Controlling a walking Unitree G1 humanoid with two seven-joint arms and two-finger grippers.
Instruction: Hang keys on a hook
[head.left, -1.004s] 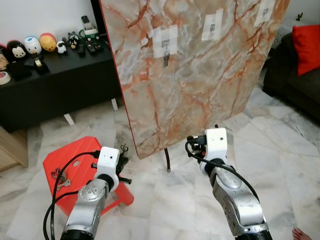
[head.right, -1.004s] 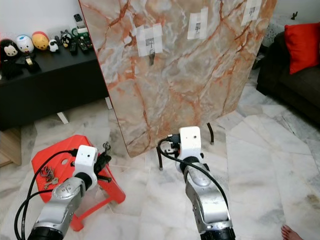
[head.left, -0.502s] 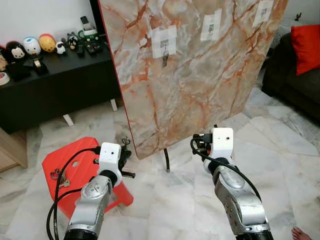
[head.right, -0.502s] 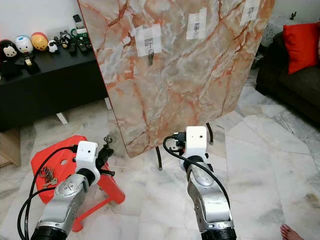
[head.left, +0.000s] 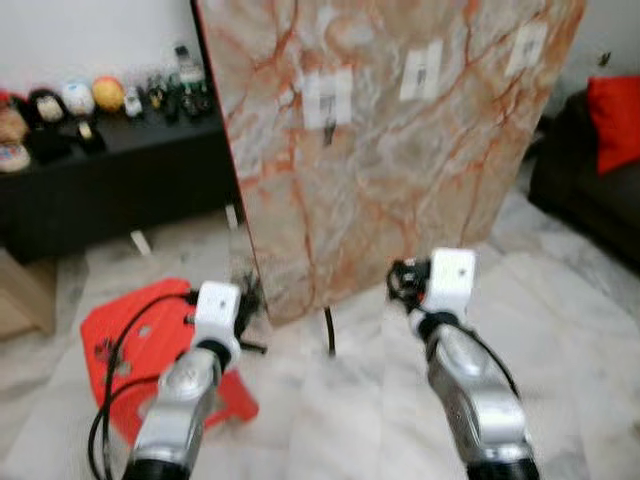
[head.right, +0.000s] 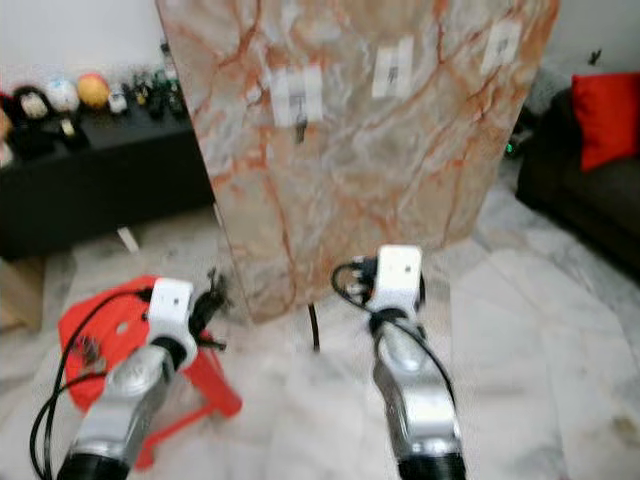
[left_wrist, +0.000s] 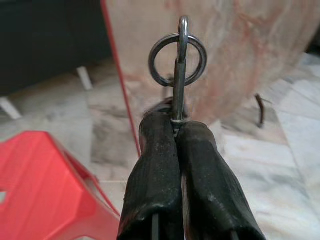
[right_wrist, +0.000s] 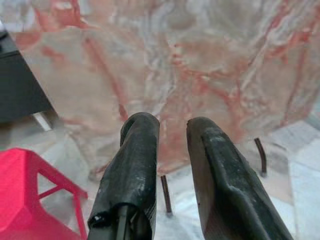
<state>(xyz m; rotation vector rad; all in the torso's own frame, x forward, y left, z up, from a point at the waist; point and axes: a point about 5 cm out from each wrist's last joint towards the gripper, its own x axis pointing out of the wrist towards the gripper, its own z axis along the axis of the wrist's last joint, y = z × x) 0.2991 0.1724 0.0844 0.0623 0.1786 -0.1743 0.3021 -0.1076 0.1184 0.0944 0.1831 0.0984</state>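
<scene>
My left gripper (left_wrist: 175, 121) is shut on a key whose steel ring (left_wrist: 177, 52) sticks up past the fingertips. In the eye views this gripper (head.left: 248, 296) hovers by the lower left edge of the marble board (head.left: 400, 190), above the red stool. Three white patches with hooks sit high on the board: the left hook (head.left: 327, 95) has a key hanging from it, with the middle hook (head.left: 421, 70) and the right hook (head.left: 527, 46) beside it. My right gripper (right_wrist: 172, 125) is open with nothing between its fingers, and it faces the board's lower part (head.left: 399, 280).
A red plastic stool (head.left: 135, 335) stands at the lower left with another bunch of keys (head.left: 104, 350) on it. Behind is a black sideboard (head.left: 110, 175) with toys. A dark sofa with a red cushion (head.left: 615, 110) is at the right. The board rests on thin black legs (head.left: 329, 330).
The whole picture has turned blurred and shifted a little, so the camera is moving. Both arms sit slightly higher and closer to the board, and the left still holds the key.
</scene>
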